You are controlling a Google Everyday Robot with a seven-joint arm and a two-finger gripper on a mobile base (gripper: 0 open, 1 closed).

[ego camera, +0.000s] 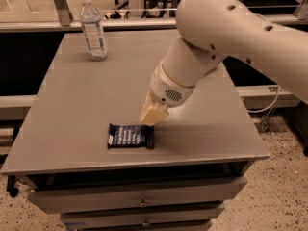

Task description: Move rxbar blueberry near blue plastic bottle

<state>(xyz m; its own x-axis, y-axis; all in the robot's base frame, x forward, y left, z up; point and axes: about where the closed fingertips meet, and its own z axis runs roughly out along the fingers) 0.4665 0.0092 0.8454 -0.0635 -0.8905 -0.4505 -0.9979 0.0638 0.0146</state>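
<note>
A grey worktop [72,105] carries the rxbar blueberry [130,135], lying flat near the front edge (pale lettering facing up). The white arm's end effector [153,114] points down at the bar's right end; its opening cannot be told. The blue plastic bottle [93,28] stands upright at the far left, well apart.
</note>
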